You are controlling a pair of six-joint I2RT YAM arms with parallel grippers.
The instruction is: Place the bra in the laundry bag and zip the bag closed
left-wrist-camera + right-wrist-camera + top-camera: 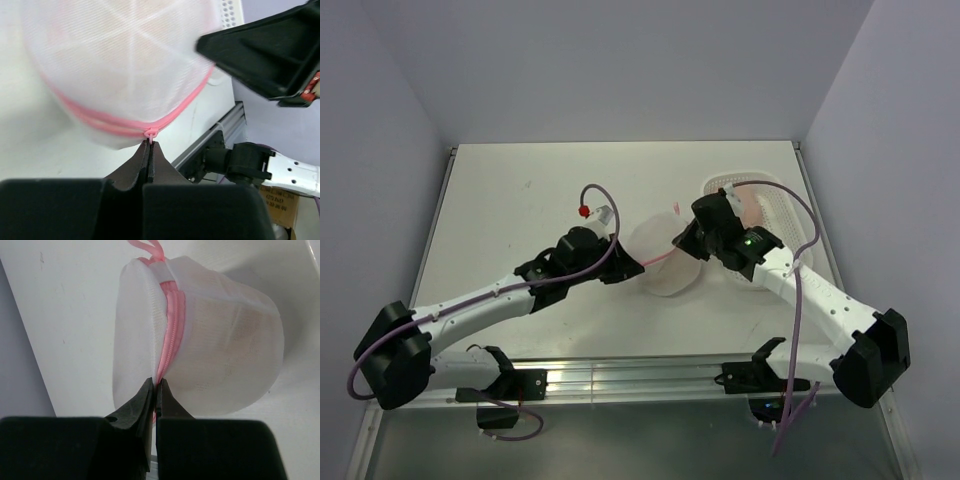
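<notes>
Illumination: bright, even, diffuse, from overhead.
Shadows: soft, faint grey patches on the surface [520, 190].
Left wrist view: laundry bag [120, 65] blurred; left pincer [150, 146] at 6 o'clock dark, featureless.
Right wrist view: laundry bag's weave legible; surface at 1 o'clock washed out.

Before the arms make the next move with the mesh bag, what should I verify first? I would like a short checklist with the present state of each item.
1. The bra is inside the laundry bag: ok, tan fabric shows through the mesh.
2. The left gripper is shut on the zipper pull: ok.
3. The right gripper is shut on the pink zipper rim: ok.
4. Zipper closed all the way around: cannot tell, part of the rim is hidden.
5. No fabric caught in the visible stretch of zipper: ok.
</notes>
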